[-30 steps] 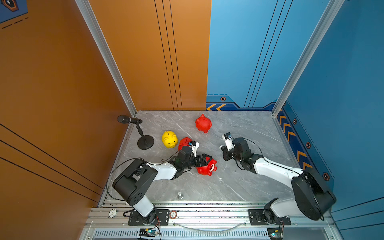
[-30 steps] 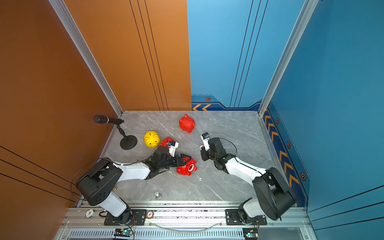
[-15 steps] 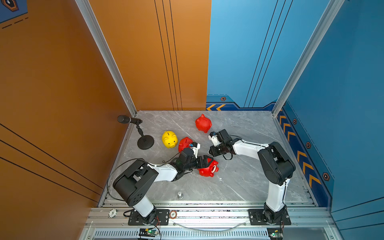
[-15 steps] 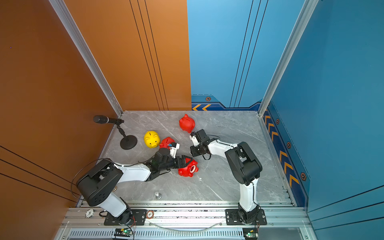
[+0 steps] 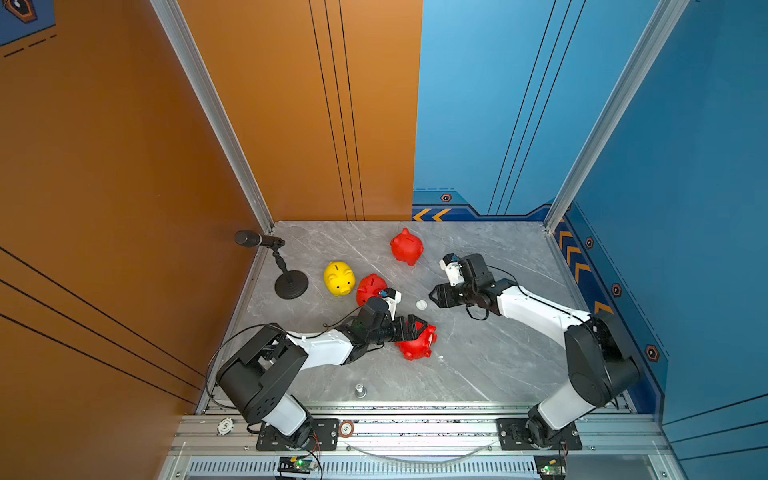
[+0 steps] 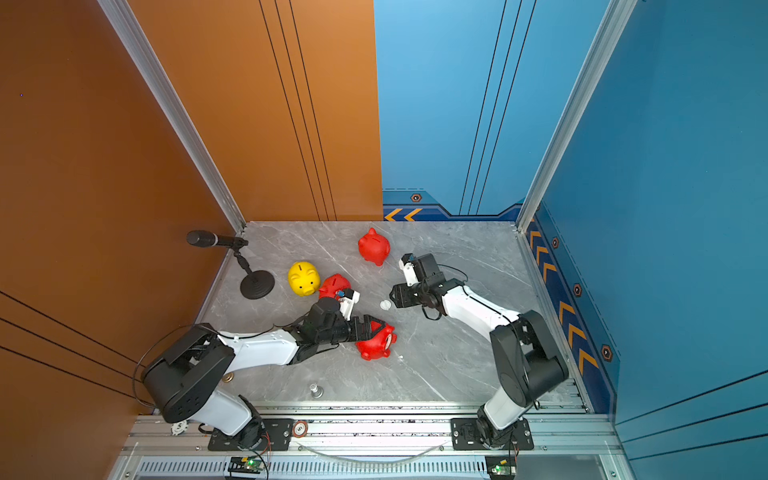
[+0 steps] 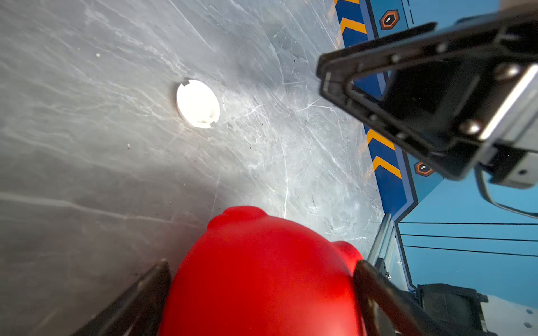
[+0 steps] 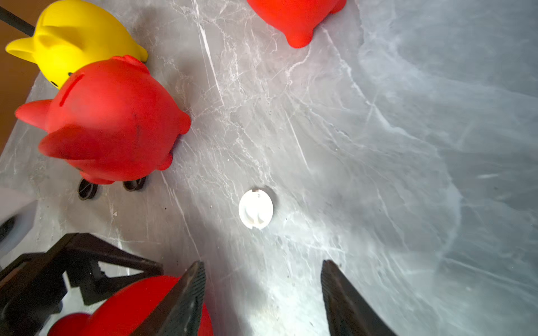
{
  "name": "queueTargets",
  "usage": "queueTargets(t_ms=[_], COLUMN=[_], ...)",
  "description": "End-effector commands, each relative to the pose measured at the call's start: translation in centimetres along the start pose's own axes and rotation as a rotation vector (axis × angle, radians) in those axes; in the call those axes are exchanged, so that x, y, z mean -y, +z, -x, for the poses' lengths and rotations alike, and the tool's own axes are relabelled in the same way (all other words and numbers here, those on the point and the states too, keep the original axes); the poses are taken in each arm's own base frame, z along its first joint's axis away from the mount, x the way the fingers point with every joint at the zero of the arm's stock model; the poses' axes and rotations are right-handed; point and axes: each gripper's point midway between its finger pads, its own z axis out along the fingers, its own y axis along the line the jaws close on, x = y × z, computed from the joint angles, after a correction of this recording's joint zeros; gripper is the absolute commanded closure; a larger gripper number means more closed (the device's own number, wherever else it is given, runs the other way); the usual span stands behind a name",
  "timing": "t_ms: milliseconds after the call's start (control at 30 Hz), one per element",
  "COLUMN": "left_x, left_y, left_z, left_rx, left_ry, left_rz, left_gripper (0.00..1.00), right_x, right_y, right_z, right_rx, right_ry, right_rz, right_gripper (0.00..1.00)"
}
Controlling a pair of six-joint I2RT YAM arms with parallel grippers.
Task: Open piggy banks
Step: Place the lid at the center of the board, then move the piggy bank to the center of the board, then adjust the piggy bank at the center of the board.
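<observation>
Now that the right hand is spread and empty, where 1 second back it is pinched shut and raised, a white plug disc lies flat on the counter, just beyond its fingers and touching neither arm. I judge this to be the stopper of the near red piggy bank, so that bank now counts as opened.

That bank sits near the middle of the counter, apparently tipped over. The left hand straddles it, 1 finger on each side; whether they press it or have slackened, I cannot tell.

The other 3 stand farther back: the yellow piggy bank at the left, a red piggy bank touching it, and the far red piggy bank apart. Whether those 3 are plugged does not show; I expect 1 of them comes next.
</observation>
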Motion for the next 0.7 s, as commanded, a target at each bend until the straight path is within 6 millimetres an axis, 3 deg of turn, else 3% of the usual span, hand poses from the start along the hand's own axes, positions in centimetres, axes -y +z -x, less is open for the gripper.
queueTargets(t_ms=[0, 133, 367, 667], left_x=[-4.0, -2.7, -2.0, -1.7], left_y=[-0.6, -0.7, -1.5, -3.0], left_z=[-4.0, -3.1, -1.5, -0.1], left_rx=[-0.142, -0.116, -0.063, -0.011], left_ry=[-0.031, -0.015, -0.031, -0.043], left_rz=[0.146, 0.083, 0.041, 0.016], left_gripper=[0.02, 0.02, 0.02, 0.02], right_x=[-1.1, -3.7, -7.3, -11.0], right_y=[-1.5, -3.5, -5.8, -4.8], right_z=[-2.5, -5.4, -8.9, -9.9], right_rx=[-0.038, -0.047, -0.045, -0.034], right_ry=[0.051, 0.123, 0.161, 0.18], right_rz=[0.071, 0.24, 0.407, 0.507], right_gripper=[0.28, 0.13, 0.09, 0.08])
